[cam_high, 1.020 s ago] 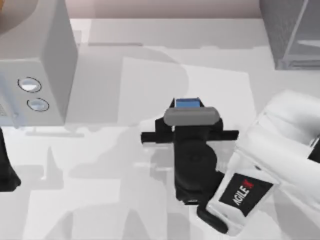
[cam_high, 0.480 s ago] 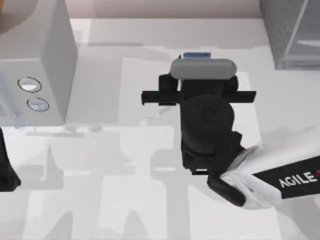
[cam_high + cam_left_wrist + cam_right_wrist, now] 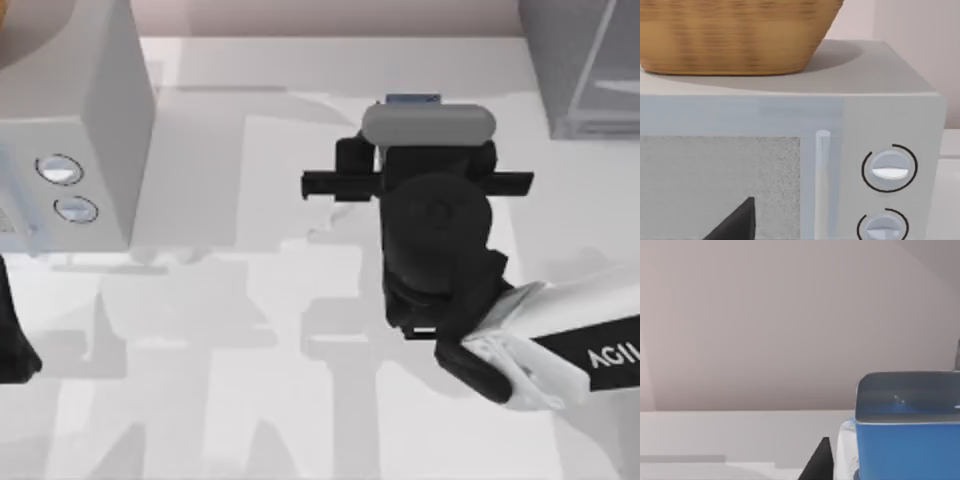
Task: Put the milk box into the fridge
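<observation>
Table [image 3: 250, 380] pale, shadowed, meeting pinkish wall [image 3: 790, 315] behind.

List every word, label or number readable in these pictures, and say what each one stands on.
"AGI": white letters on the dark panel of the right arm, cut off at the top view's right edge.
Milk box at the right pincer: no lettering readable on its blue face.
Light grey box with two dials: no markings readable.
</observation>
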